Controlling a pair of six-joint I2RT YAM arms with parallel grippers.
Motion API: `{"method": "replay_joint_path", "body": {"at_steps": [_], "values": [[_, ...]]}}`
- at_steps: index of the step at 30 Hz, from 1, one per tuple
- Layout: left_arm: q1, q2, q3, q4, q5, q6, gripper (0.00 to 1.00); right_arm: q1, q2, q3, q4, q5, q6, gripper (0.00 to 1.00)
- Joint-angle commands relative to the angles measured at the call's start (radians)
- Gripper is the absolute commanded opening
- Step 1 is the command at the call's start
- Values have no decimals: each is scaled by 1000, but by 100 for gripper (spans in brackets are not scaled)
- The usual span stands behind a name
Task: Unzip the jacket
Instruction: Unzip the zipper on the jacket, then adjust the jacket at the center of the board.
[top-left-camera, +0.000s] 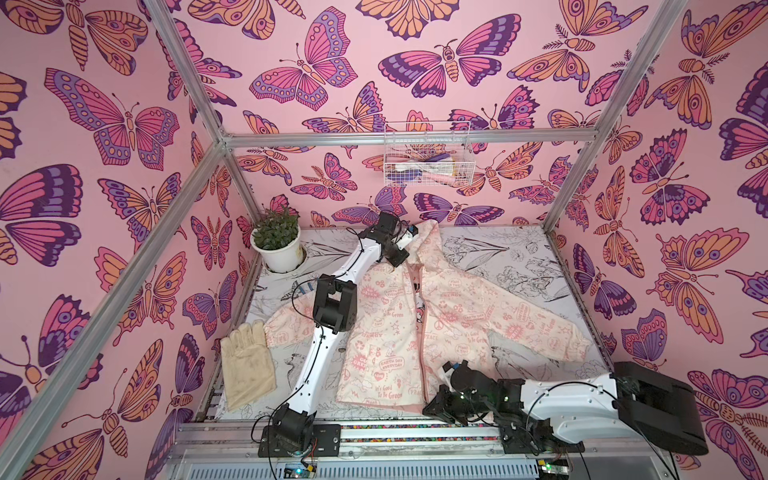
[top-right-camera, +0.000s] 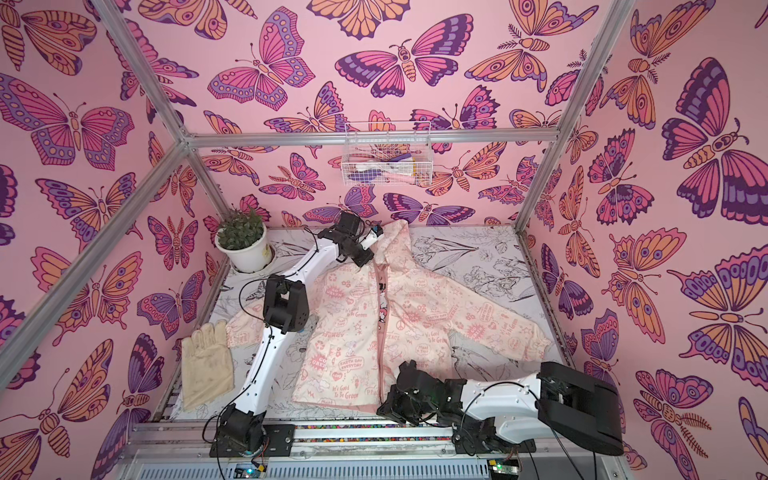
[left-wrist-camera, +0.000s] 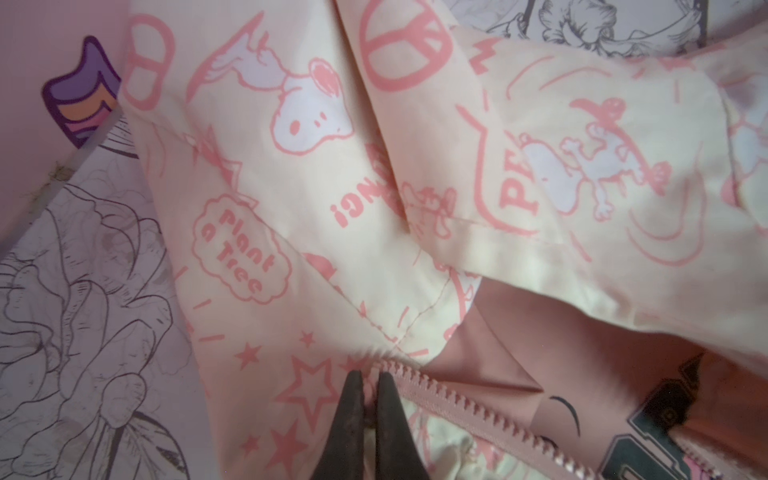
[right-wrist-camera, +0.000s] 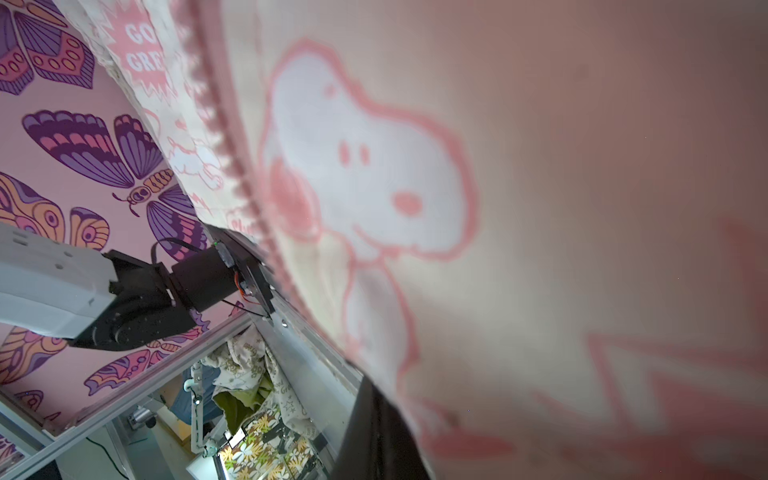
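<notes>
Okay, the jacket (top-left-camera: 386, 332) (top-right-camera: 353, 332) lies flat and front-up in the middle of the table (top-left-camera: 519, 266), hood toward the far wall and sleeves spread to either side. Your left gripper (top-left-camera: 397, 257) (top-right-camera: 363, 257) is at the collar, just beside the hood. In the left wrist view its fingers (left-wrist-camera: 353, 399) are pressed together, with cloth puckered at the tips right at the top end of the zipper (left-wrist-camera: 478, 415), so it's clamped on the jacket. One bare row of teeth runs away from the tips there, with pink lining and a dark print showing inside. In both top views the front gapes near the chest. Lower down the edges lie close, and you can't tell if the teeth are meshed. Your right gripper (top-left-camera: 436, 403) (top-right-camera: 392, 405) is at the bottom hem by the zipper's lower end, jaws closed. In the right wrist view the cloth covers the finger (right-wrist-camera: 374, 436) and fills most of the frame, blurred, so you can't tell whether any hem is pinched. A beige glove (top-left-camera: 247, 365) lies beside the left sleeve. A potted plant (top-left-camera: 276, 241) sits in the far left corner, and a wire basket (top-left-camera: 428, 158) hangs on the back wall.
</notes>
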Motion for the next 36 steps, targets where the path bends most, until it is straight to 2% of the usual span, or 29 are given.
{"method": "replay_joint_path", "body": {"at_steps": [1,4,5,7,8,10,11,14,15,16,19,21,23,25,27,31,33,36], "values": [[16,-30,-20,32,-17,19,0,18,-44,-18,-163,0,11,0],[16,-40,-38,41,-14,25,0,17,-93,-1,-296,14,-25,0],[15,-49,-53,44,0,35,0,17,-114,8,-341,18,-45,4],[13,-77,-102,61,35,55,0,16,-163,27,-426,44,-90,38],[13,-97,-138,79,44,62,0,15,-194,46,-483,62,-118,47],[12,-149,-227,134,63,68,1,11,-252,86,-599,109,-170,56],[12,-184,-286,174,71,75,14,3,-284,112,-658,129,-208,59],[12,-319,-511,345,57,90,40,-90,-348,195,-827,133,-321,61],[12,-368,-591,424,34,78,56,-126,-361,218,-870,138,-359,61],[13,-426,-686,516,4,64,100,-177,-370,242,-907,142,-402,61],[20,-580,-886,692,-97,-16,99,-359,-350,273,-906,99,-526,57],[27,-661,-972,727,-145,-77,99,-507,-295,284,-850,49,-607,54],[30,-737,-1067,747,-166,-123,99,-677,-203,296,-747,-11,-669,49],[30,-799,-1157,770,-176,-157,100,-828,-101,312,-613,-61,-696,40],[31,-844,-1232,777,-206,-206,99,-944,16,362,-531,-67,-715,34],[48,-902,-1353,765,-207,-332,88,-1086,318,527,-449,-114,-763,27],[53,-929,-1406,764,-202,-371,85,-1130,468,591,-400,-147,-753,22],[53,-982,-1481,779,-217,-390,86,-1184,588,625,-323,-161,-726,18]]}}
